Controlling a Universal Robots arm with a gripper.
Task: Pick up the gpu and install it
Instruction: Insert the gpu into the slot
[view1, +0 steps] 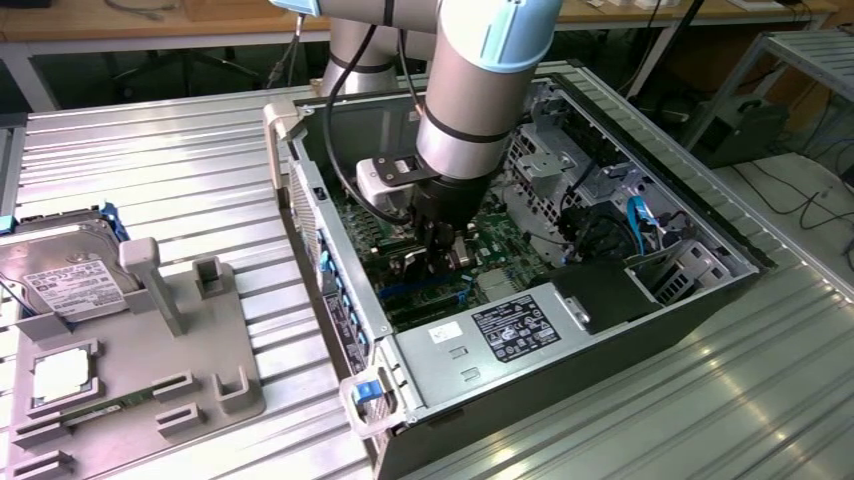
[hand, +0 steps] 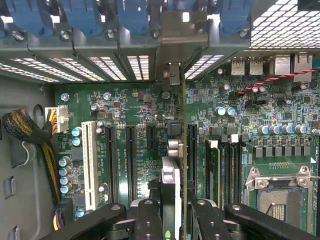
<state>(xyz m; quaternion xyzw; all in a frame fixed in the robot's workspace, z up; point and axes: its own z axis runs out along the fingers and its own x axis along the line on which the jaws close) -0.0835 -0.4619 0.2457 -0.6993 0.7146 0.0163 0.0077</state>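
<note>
I see my pincer (hand: 171, 220) clamped on the gpu (hand: 170, 185), card edge-on inside the open computer case (view1: 694, 300), above the motherboard slots (hand: 131, 160), case walls close on every side

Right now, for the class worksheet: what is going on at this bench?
A robot arm has reached down into an open computer case lying on its side. Its gripper holds the gpu edge-on between its fingers, standing upright over the green motherboard among the long expansion slots, its bracket end towards the case's rear openings. Whether the card is seated cannot be told. Outside the case, a grey holder carries a hard drive.
</note>
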